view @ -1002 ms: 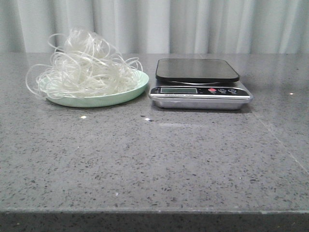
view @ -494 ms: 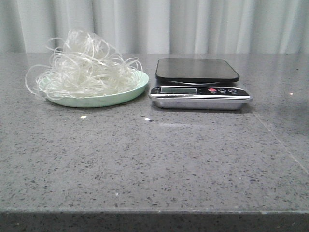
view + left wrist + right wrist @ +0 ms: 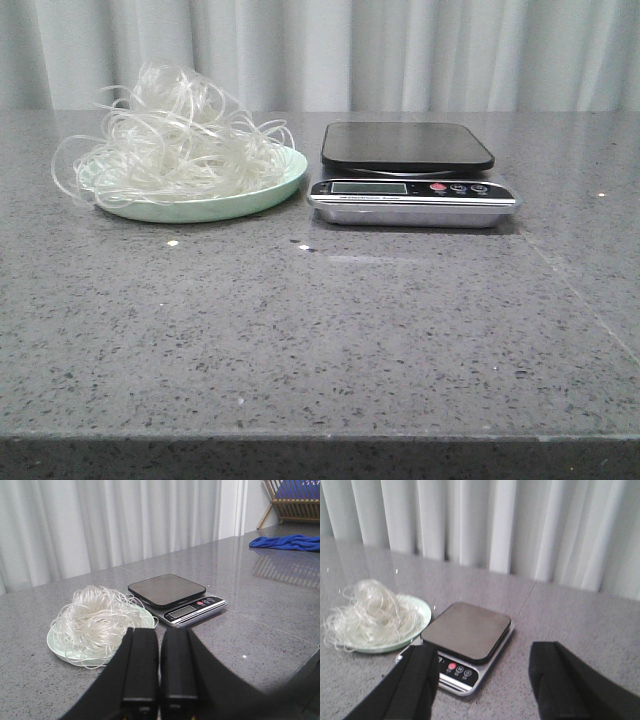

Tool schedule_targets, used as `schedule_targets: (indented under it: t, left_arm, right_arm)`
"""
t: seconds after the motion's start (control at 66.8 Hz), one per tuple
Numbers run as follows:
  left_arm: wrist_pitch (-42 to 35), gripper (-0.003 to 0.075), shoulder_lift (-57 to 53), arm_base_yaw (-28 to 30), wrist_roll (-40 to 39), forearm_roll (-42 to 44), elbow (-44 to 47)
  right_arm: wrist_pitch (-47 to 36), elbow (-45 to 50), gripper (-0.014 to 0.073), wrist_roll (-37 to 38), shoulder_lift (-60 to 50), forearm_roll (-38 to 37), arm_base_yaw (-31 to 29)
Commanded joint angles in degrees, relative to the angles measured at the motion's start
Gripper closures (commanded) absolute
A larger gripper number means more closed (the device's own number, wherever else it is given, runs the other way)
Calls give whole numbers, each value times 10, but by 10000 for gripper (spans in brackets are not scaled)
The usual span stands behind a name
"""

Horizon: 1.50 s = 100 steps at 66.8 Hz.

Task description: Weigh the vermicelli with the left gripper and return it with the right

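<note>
The vermicelli (image 3: 175,140) is a loose whitish tangle heaped on a pale green plate (image 3: 270,190) at the table's back left. To its right stands a kitchen scale (image 3: 410,170) with a bare black platform. No gripper shows in the front view. In the left wrist view my left gripper (image 3: 160,635) is shut and empty, held back from the vermicelli (image 3: 95,622) and the scale (image 3: 172,592). In the right wrist view my right gripper (image 3: 485,655) is open and empty, held back from the scale (image 3: 465,640), with the vermicelli (image 3: 367,612) beside it.
The grey speckled stone table (image 3: 320,330) has its front edge near the bottom of the front view. White curtains (image 3: 400,50) hang behind. A blue cloth (image 3: 287,542) and a wooden rack (image 3: 292,500) sit far off on the counter.
</note>
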Motion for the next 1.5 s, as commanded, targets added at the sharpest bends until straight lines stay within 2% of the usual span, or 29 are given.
schedule_targets:
  t: [0.0, 0.105, 0.239, 0.299, 0.314, 0.329, 0.344, 0.359, 0.374, 0.389, 0.404, 0.524, 1.257, 1.377, 1.481]
  left_arm:
    - [-46, 593, 7, -3, -2, -7, -14]
    - [-47, 593, 7, -3, -2, -7, -14]
    - [-47, 593, 7, -3, -2, -7, -14]
    - [-47, 593, 7, -3, -2, -7, -14]
    - [-47, 593, 7, -3, -2, -7, -14]
    - [-47, 593, 7, -3, -2, -7, -14]
    - [-47, 593, 7, -3, -2, -7, -14]
    - [-47, 593, 7, -3, -2, -7, -14]
    - [-47, 593, 7, -3, -2, -7, -14]
    - [-47, 593, 7, -3, -2, -7, -14]
    - [-47, 593, 7, -3, -2, -7, -14]
    - [-47, 593, 7, -3, -2, -7, -14]
    - [-45, 593, 7, 2, -2, -5, -6]
    - [-53, 594, 7, 48, -2, -5, 18]
    - [-89, 593, 7, 126, -2, -3, 60]
  right_arm:
    - [-97, 37, 90, -3, -48, -1, -4]
    - [-155, 93, 90, -3, -85, -1, -4]
    - [-173, 122, 113, -3, -91, -1, -4]
    - [-172, 125, 196, -3, -91, -1, -4]
    - [-172, 125, 261, -3, -91, -1, -4]
    - [-172, 125, 261, -3, -91, -1, -4]
    - [-172, 125, 336, -3, -91, -1, -4]
    - [-172, 125, 336, -3, -91, -1, -4]
    - [-172, 125, 415, -3, -91, -1, -4]
    - [-172, 125, 415, -3, -91, -1, -4]
    - [-172, 125, 473, -3, -91, -1, -4]
    - [-172, 125, 406, -3, -91, 0, -4]
    - [-172, 125, 407, -3, -91, 0, -4]
    - [-172, 125, 407, -3, -91, 0, -4]
    - [-172, 125, 407, -3, -91, 0, -4]
